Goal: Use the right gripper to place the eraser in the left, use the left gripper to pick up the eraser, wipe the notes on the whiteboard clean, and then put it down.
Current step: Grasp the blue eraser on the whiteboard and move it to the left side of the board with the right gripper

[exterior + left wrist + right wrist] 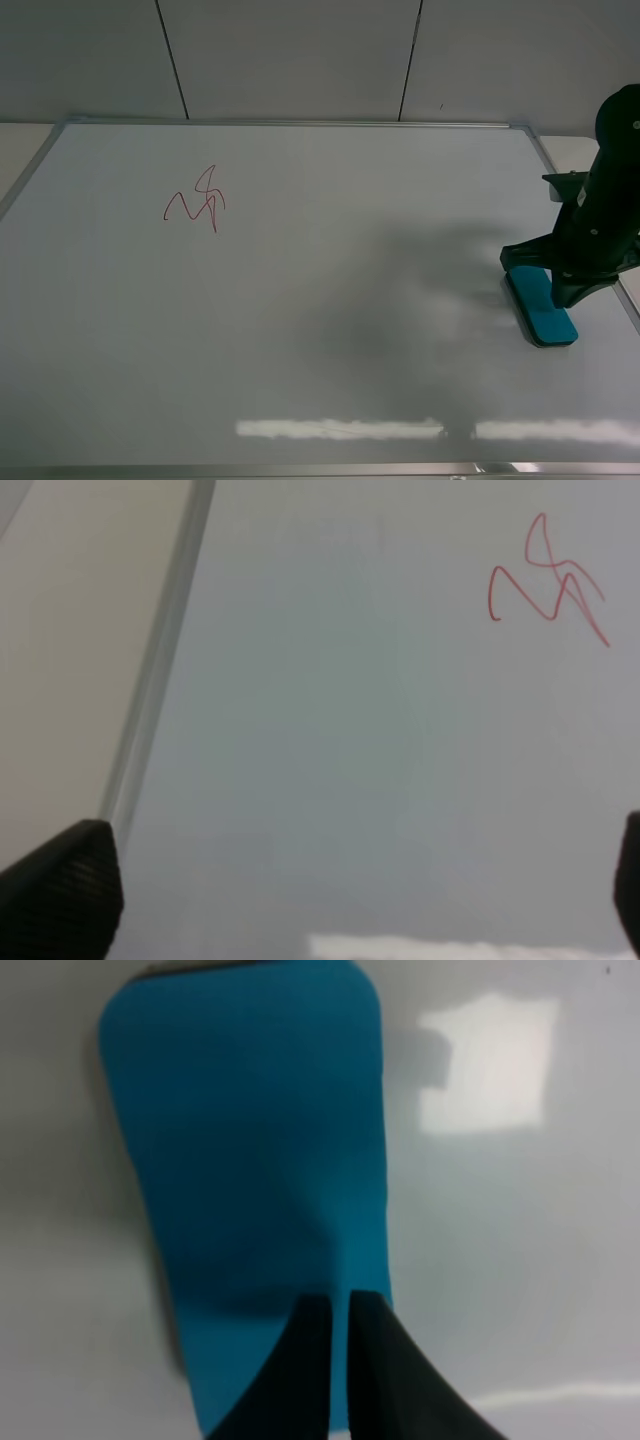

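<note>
The right gripper (340, 1305) has its two dark fingers (385, 1380) drawn nearly together, with only a thin slit between them and nothing visible in it. They sit over one end of the blue eraser (250, 1140), which lies flat on the whiteboard (350, 300) and stretches away beyond the tips. The left gripper (345, 885) has its fingers spread wide and holds nothing; bare board lies between them. The red marker scribble (548, 580) is ahead of them, and the board's metal frame (160, 650) runs beside one finger.
</note>
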